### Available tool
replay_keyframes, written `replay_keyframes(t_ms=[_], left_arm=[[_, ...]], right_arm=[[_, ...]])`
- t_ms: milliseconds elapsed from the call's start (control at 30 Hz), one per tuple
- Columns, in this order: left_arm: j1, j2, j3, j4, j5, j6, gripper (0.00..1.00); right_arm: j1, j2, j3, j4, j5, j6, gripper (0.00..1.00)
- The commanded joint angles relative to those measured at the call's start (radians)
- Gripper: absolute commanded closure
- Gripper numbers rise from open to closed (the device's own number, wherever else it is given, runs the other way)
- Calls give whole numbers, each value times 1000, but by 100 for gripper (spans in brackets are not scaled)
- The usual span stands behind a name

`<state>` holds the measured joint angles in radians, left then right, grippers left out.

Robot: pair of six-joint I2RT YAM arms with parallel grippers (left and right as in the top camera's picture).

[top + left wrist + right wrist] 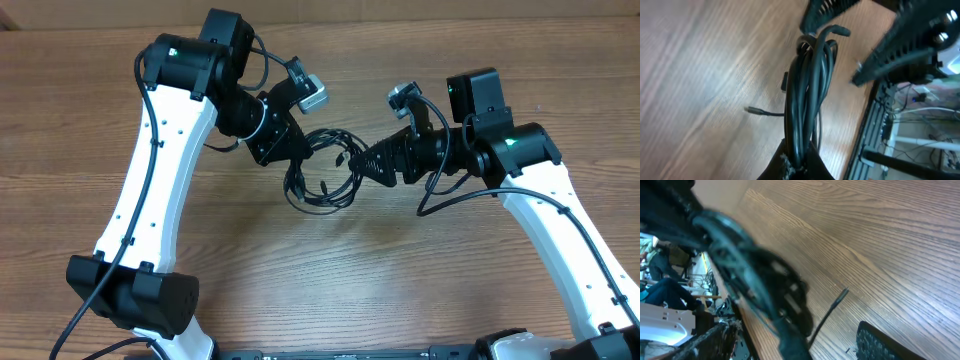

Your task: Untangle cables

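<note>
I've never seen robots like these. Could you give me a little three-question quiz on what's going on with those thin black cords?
1. True or false: the left end effector is shut on the cables.
2. The table surface looks like: A glass, B wood grain, C cloth.
3. Fill in the blank: the right end effector, at the other end of the bundle, is ____ (open or shut).

Key: 1 true; 2 B; 3 open.
</note>
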<state>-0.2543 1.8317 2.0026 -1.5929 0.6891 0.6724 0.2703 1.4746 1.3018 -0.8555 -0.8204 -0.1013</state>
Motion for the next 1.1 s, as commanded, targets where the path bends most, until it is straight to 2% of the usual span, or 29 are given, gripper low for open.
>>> replay_keyframes(t_ms=[0,33,133,200,233,367,467,533,567,600,633,800,933,1067], left_arm=[[20,-6,5,71,44,-164,96],[20,-6,5,89,45,-198,96],[20,-6,5,150,22,-386,96],[20,-6,4,195,-34,-605,96],[20,-6,4,210,-42,-672,96],[18,-6,3,229,-48,-756,96],[18,-6,3,246,-102,-911,96],[18,-6,3,248,-132,-1023,96],[19,-6,3,246,-146,-1086,95],[26,-6,3,233,-156,-1202,96],[35,-6,3,211,-121,-1242,95],[129,-6,3,117,143,-1222,93],[187,-6,3,81,353,-1126,93],[188,-6,3,79,356,-1114,92]], right_arm=[[5,-3,8,7,-27,29,26],[5,-3,8,12,-18,71,27],[5,-4,8,66,15,249,38],[6,-4,9,134,16,316,41],[7,-4,9,152,16,319,41],[32,-4,8,165,88,363,42],[64,-4,8,163,122,359,42],[101,3,8,159,139,285,40],[135,8,8,145,139,147,29],[166,9,8,116,139,-55,22],[173,9,8,113,140,-159,21],[173,9,8,139,138,-429,23],[174,9,6,159,134,-502,23],[180,13,6,205,32,-508,23]])
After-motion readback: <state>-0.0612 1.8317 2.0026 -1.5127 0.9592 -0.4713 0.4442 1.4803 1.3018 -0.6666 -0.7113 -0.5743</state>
